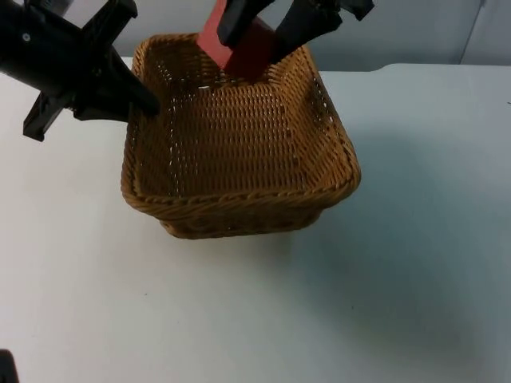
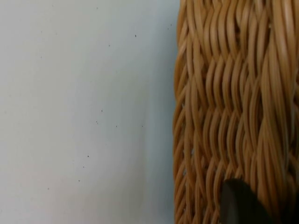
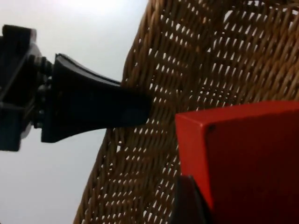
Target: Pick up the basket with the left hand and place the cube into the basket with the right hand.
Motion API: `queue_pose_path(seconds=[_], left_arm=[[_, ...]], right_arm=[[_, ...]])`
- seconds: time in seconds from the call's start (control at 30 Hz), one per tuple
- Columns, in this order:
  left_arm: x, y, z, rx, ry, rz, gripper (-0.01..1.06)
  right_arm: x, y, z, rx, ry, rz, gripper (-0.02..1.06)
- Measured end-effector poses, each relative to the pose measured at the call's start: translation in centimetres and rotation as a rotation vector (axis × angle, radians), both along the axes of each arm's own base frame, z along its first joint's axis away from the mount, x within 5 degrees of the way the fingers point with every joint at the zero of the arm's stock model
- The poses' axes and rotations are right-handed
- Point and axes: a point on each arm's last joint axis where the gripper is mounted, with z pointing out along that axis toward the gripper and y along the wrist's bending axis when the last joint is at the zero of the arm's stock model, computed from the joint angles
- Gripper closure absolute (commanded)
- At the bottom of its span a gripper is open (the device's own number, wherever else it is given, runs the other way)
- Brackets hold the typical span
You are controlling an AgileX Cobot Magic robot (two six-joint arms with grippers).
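A brown wicker basket (image 1: 239, 203) sits on the white table. My left gripper (image 1: 142, 102) is shut on the basket's left rim. The woven wall (image 2: 224, 116) runs close past the left wrist camera, with one black fingertip (image 2: 240, 203) against it. My right gripper (image 1: 254, 32) is shut on a red cube (image 1: 236, 46) and holds it over the basket's far rim. In the right wrist view the red cube (image 3: 243, 158) hangs above the basket's weave (image 3: 187, 60), and the left gripper's fingers (image 3: 93, 105) clamp the rim.
White table (image 1: 415, 303) spreads wide in front and to the right of the basket. The grey partition wall (image 1: 415, 32) stands behind it. The basket casts a shadow on the table beside it.
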Motion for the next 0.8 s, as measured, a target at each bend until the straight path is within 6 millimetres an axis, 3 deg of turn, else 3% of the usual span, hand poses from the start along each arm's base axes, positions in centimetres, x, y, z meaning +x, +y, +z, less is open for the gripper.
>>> queue_pose_path(seconds=[0.23, 0.5, 0.6, 0.63, 0.67, 0.77, 0.8], left_arm=[[0.0, 0.0, 0.0, 0.000, 0.000, 0.000, 1.05], [0.0, 0.1, -0.1, 0.010, -0.004, -0.001, 1.05], [0.0, 0.1, -0.1, 0.010, -0.004, -0.001, 1.05], [0.0, 0.1, -0.1, 0.010, -0.004, -0.001, 1.05], [0.0, 0.1, -0.1, 0.010, -0.004, -0.001, 1.05], [0.0, 0.1, -0.1, 0.010, -0.004, -0.001, 1.05], [0.0, 0.1, -0.1, 0.010, -0.004, -0.001, 1.05]], right_arm=[[0.1, -0.2, -0.2, -0.039, -0.003, -0.027, 0.24], [0.3, -0.8, -0.3, -0.105, -0.021, -0.066, 0.27], [1.3, -3.8, 1.0, -0.270, -0.125, -0.154, 0.39], [1.3, -3.8, 1.0, -0.270, -0.125, -0.154, 0.47], [1.6, -5.3, 2.0, -0.324, -0.167, -0.200, 0.47], [2.1, -10.1, 5.5, -0.427, -0.282, -0.314, 0.87], [2.1, -10.1, 5.5, -0.427, -0.282, -0.314, 0.99]])
